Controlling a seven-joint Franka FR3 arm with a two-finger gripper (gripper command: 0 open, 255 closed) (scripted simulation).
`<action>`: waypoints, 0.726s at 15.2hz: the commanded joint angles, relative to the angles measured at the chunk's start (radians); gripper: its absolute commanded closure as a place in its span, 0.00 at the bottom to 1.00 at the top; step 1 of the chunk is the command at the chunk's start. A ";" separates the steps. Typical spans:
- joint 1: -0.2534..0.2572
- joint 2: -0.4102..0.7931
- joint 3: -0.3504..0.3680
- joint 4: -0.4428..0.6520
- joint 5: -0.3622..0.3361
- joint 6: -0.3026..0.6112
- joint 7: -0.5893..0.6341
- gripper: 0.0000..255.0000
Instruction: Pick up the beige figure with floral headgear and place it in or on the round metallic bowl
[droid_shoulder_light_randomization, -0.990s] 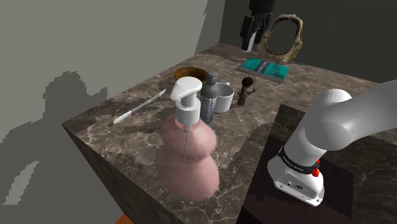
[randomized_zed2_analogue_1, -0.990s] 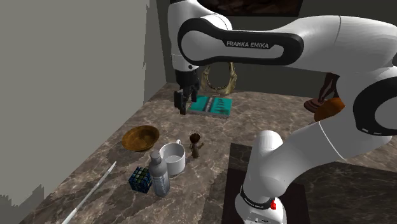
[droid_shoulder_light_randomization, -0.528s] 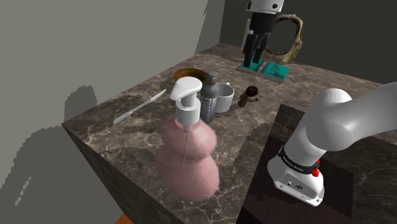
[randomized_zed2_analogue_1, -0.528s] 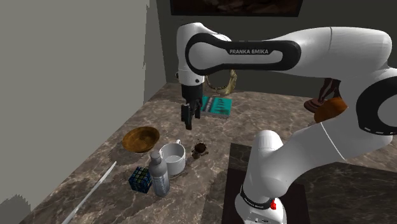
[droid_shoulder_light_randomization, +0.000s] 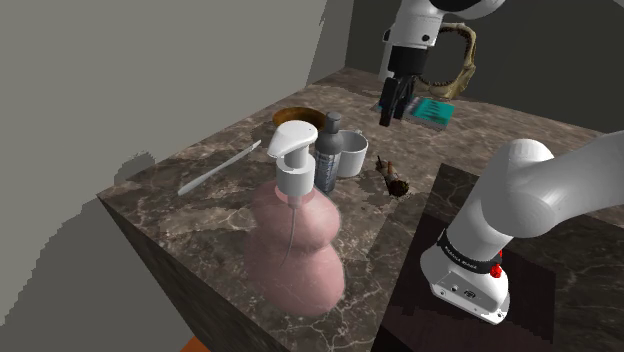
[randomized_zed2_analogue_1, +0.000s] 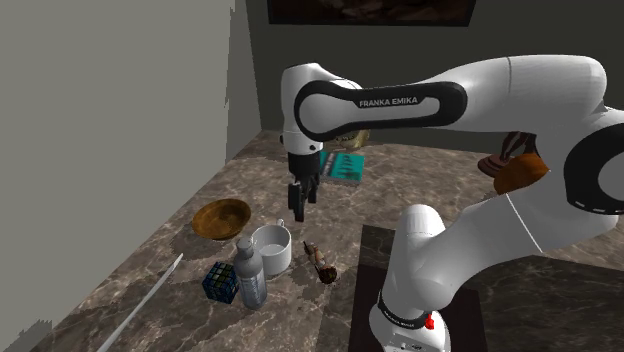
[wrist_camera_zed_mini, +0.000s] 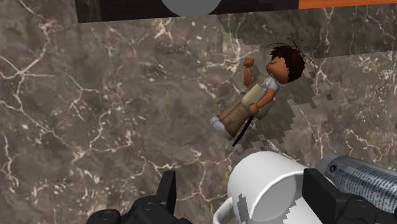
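One change counts: figure (wrist_camera_zed_mini: 251, 102), upright a second ago, now lies toppled on the marble top (randomized_zed2_analogue_1: 175, 240) just beside white mug (randomized_zed2_analogue_1: 272, 245), gripper (droid_shoulder_light_randomization: 388, 112) above it, fingers apart and empty, so the grasp likely needs re-aiming before round brown bowl (randomized_zed2_analogue_1: 222, 217).

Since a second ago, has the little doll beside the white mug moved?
Yes. The figure stood upright by the white mug; now it lies toppled, shifted toward the second exterior view's lower right.

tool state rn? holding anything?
Black two-finger tool: open, holding nothing. The small beige dark-haired figure lies on the dark marbled countertop, not held.
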 joint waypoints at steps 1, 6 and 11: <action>0.000 -0.006 0.001 -0.021 0.000 0.016 0.000 0.00; 0.000 -0.006 0.001 -0.021 0.001 0.016 0.000 0.00; 0.000 -0.006 0.001 -0.021 0.001 0.016 0.000 1.00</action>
